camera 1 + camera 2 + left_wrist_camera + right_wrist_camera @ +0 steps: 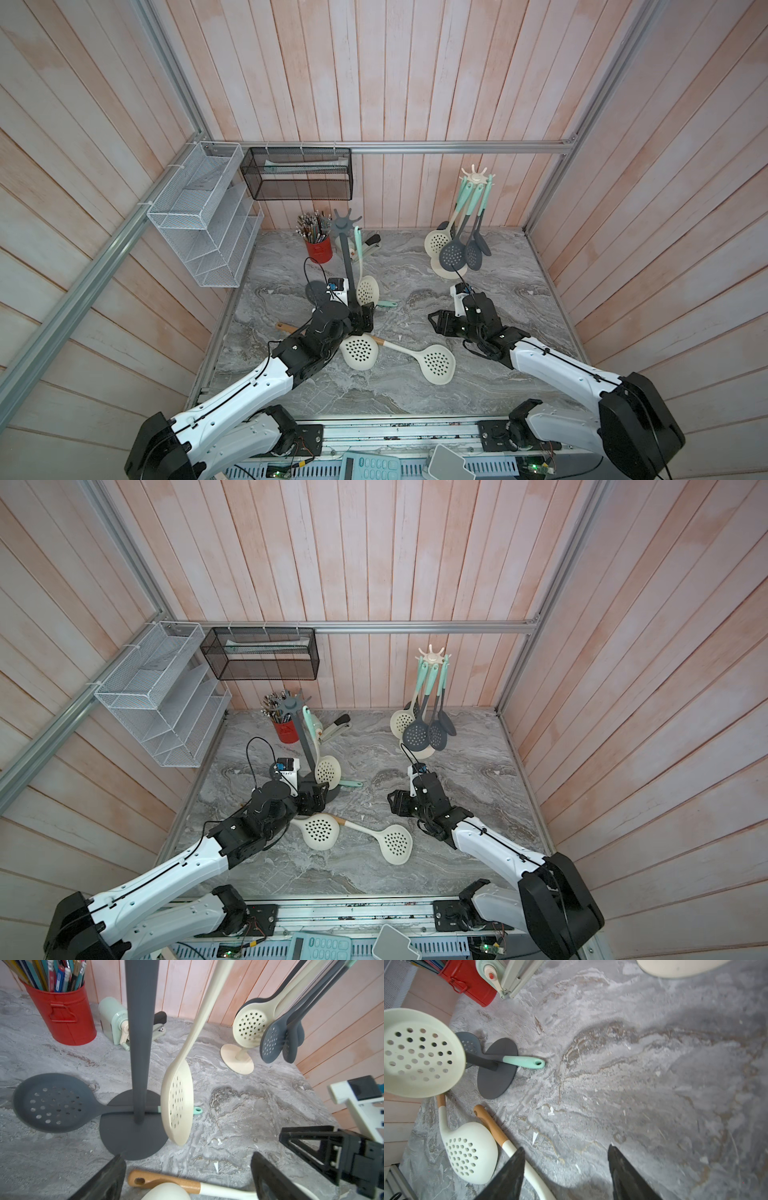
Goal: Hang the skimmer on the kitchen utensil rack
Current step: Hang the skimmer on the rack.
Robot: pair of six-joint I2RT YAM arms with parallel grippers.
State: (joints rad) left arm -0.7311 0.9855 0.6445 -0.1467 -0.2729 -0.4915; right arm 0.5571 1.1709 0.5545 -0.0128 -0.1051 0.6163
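Left jaws apart, right jaws apart. Left wrist view: grey skimmer across rack base; top views part-hide.

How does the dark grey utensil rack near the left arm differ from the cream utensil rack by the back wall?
Colour: the dark grey utensil rack is charcoal; the cream utensil rack is pale beige.
Load: the grey rack holds one cream perforated skimmer; the cream rack holds several skimmers, mostly grey.
Base: a dark grey skimmer lies across the grey rack's base; the cream rack's base is bare.
Both are upright poles on round bases.
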